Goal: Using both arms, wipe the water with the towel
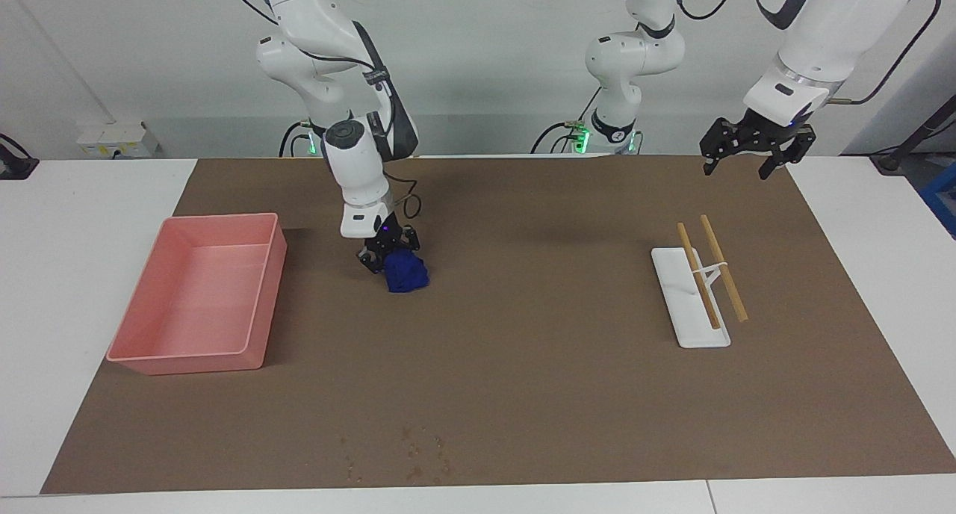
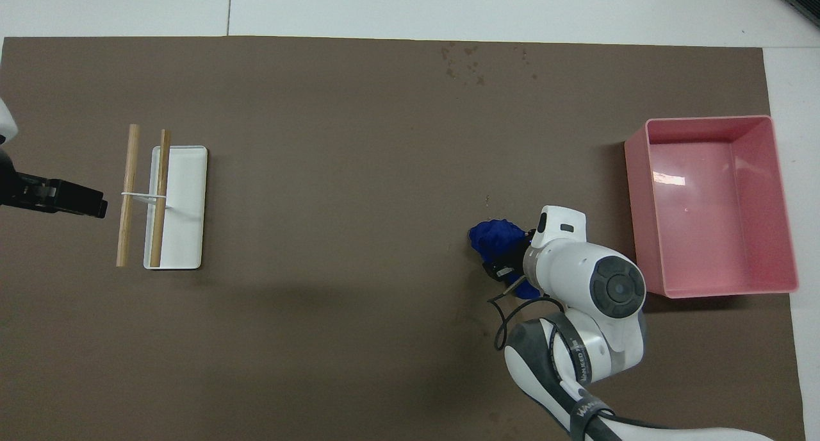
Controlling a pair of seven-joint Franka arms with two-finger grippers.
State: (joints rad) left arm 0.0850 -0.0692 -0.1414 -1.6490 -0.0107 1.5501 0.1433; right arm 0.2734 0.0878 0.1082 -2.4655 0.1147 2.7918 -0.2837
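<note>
Right pincer [image 1: 387,258] clamped on towel [image 1: 405,272], mid-worktop just beside pink tray [image 1: 196,353]. Left pincer [image 1: 748,153] wide open, empty, waiting high up near the white stand. Risk: water drops [image 1: 407,454] at edge farthest from robots; lump grip could slip w/ dragging.

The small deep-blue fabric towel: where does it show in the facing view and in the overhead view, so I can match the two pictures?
Facing view: the deep-blue fabric towel sits left of centre, under the right gripper.
Overhead view: the towel sits right of centre, partly covered by the same arm.
Shared landmark: the pink plastic tray, beside the towel toward the right arm's end of the table.
</note>
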